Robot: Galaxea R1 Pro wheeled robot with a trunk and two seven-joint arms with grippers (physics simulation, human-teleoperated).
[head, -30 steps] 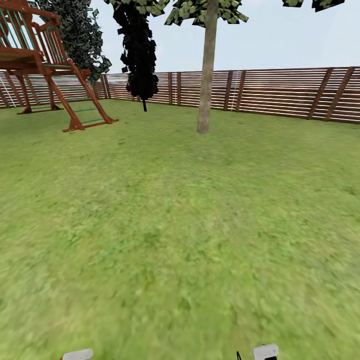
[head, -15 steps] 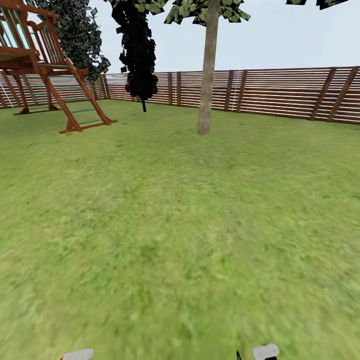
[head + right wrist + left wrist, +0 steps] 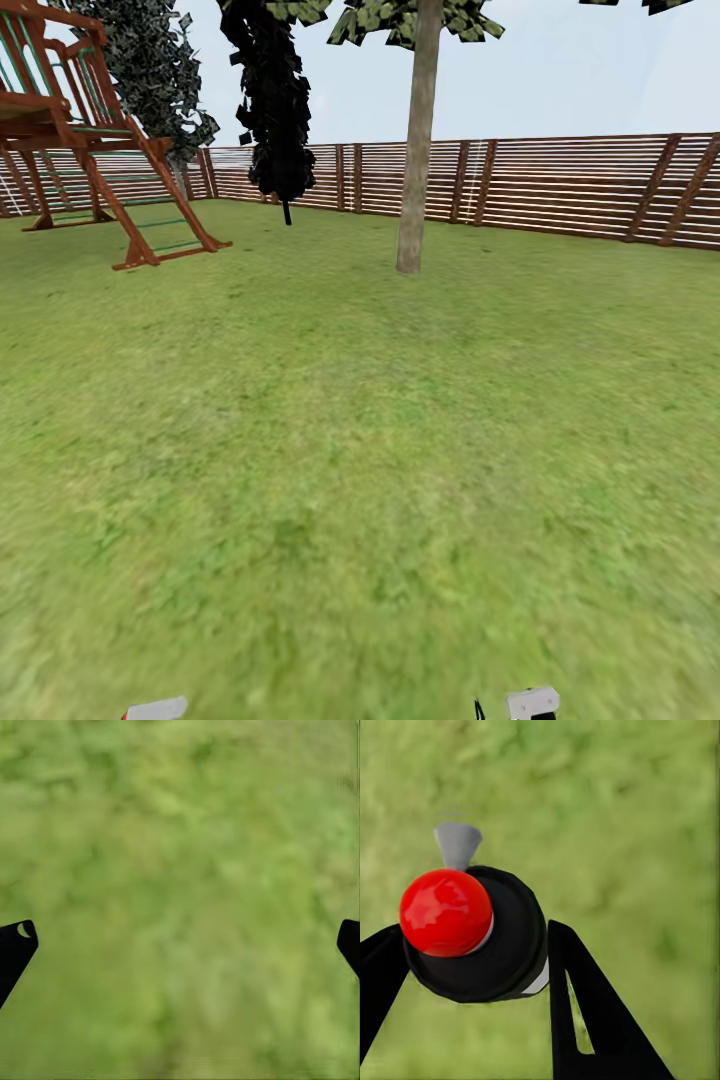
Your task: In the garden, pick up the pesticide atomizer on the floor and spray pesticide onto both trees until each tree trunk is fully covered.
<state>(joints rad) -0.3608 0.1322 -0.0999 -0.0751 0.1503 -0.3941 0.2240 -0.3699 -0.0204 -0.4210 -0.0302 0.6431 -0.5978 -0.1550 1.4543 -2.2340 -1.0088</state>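
While the lawn [image 3: 360,480] spreads wide and green across the garden, the slatted wooden fence [image 3: 560,185] rings its far edge. Off at the far left stands a red-brown wooden climbing frame [image 3: 90,130]. Straight ahead, well away, rises the pale tree trunk [image 3: 415,150], a black-foliage tree [image 3: 272,100] to its left. Over to the left gripper [image 3: 472,952]: its black fingers [image 3: 592,1012] are clamped on the pesticide atomizer [image 3: 502,937], red knob and grey nozzle up top. The right gripper [image 3: 180,937] hangs over bare grass, fingers spread wide apart.
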